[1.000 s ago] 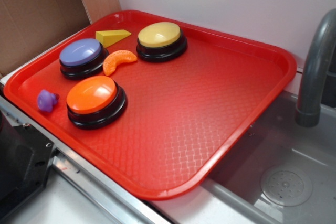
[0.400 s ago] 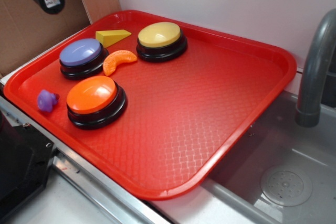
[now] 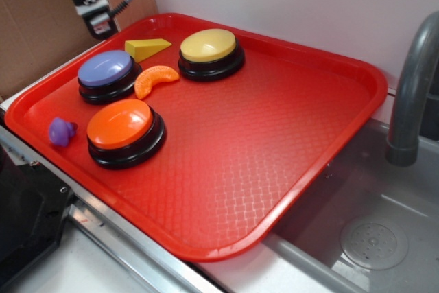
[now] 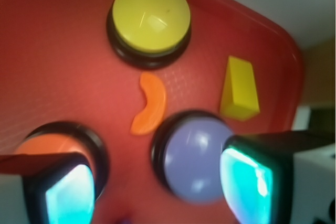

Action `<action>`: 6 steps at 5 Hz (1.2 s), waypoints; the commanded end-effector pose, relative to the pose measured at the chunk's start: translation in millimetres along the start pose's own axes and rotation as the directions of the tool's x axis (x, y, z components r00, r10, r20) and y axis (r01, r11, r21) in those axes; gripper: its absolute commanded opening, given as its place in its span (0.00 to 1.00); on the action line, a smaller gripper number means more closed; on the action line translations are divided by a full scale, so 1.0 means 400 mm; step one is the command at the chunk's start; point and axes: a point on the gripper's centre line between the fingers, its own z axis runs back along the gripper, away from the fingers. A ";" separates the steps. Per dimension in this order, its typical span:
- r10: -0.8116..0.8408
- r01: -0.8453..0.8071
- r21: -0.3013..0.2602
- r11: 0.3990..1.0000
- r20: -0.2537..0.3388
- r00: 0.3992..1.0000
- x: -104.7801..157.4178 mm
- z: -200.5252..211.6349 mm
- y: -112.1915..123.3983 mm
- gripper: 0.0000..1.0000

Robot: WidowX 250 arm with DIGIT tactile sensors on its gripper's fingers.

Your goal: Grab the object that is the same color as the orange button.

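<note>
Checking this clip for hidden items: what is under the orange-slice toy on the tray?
The orange-slice toy lies flat on the bare red tray, between the purple button and the yellow button. Only tray surface shows around it; the patch directly beneath is covered. The gripper is above, jaws apart.

Glossy orange plastic on the orange slice, smooth with faint ridges. Shiny domed plastic on the orange button, over a glossy black base. Red plastic tray, textured in a fine diamond pattern, smooth at the rim. Matt yellow wedge. Dull grey faucet. Brown cardboard, matt and rough.
</note>
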 end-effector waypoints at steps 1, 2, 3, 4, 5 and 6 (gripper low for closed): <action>-0.228 0.234 -0.023 0.972 0.147 0.963 0.078 -0.121 0.036 1.00; -0.293 0.303 -0.034 0.952 0.170 0.941 0.086 -0.172 0.037 1.00; -0.317 0.325 -0.040 0.945 0.134 0.939 0.093 -0.218 0.040 1.00; -0.321 0.329 -0.059 0.942 0.121 0.939 0.100 -0.243 0.037 1.00; -0.333 0.340 -0.064 0.938 0.098 0.938 0.108 -0.257 0.031 0.95; -0.332 0.336 -0.060 0.940 0.066 0.941 0.108 -0.261 0.031 0.00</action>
